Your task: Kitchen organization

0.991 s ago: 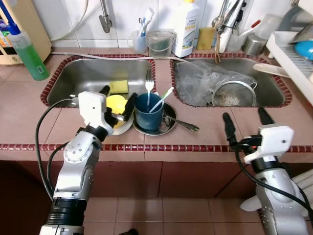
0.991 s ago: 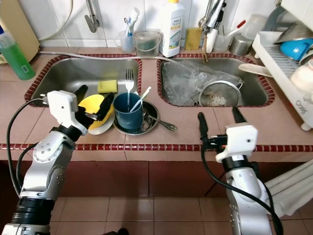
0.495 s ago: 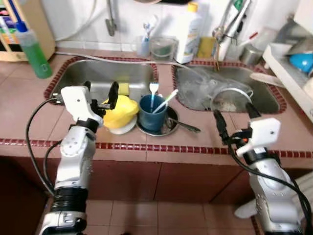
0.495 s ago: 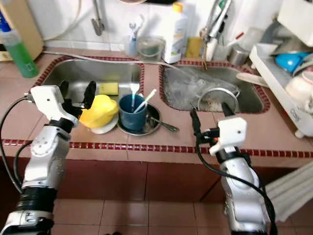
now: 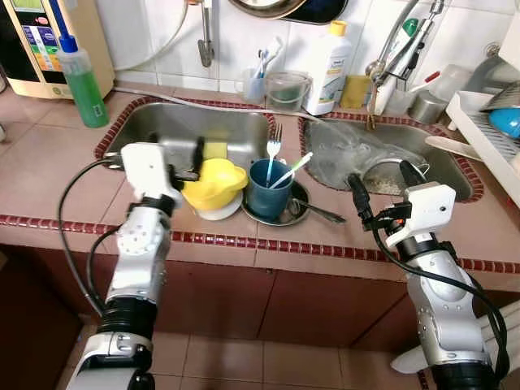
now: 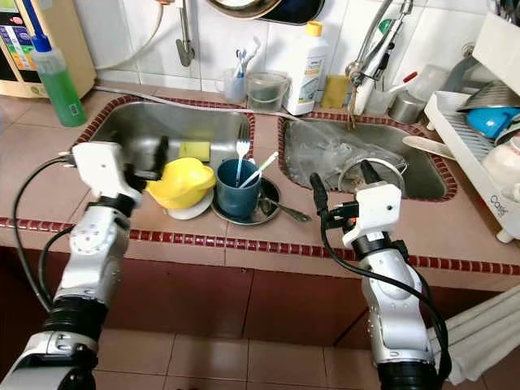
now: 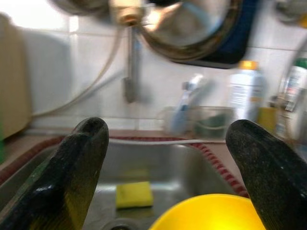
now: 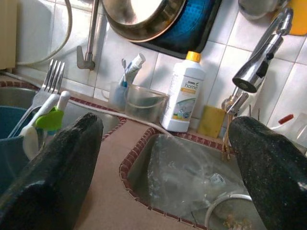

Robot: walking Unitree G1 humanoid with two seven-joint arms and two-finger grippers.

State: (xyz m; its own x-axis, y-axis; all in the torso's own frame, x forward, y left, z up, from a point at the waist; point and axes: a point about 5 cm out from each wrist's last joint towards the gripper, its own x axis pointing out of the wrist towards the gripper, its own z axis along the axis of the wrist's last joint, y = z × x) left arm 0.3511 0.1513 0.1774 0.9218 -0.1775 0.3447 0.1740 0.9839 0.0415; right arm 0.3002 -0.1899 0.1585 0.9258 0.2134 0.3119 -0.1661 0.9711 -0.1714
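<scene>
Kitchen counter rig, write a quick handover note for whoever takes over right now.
Left gripper: open, empty, fingers beside the yellow plastic bowl, not closed on it.
Right gripper: open, empty, hovering above the counter edge in front of the right sink basin.
The yellow bowl sits upright on a white dish. Beside it stands the dark blue mug holding a steel fork, on a steel saucer with a spoon. A yellow sponge lies in the left sink basin.
Done: nothing gripped or moved away yet.
Left: grasp the bowl, then clear the mug, cutlery and dishes.
</scene>
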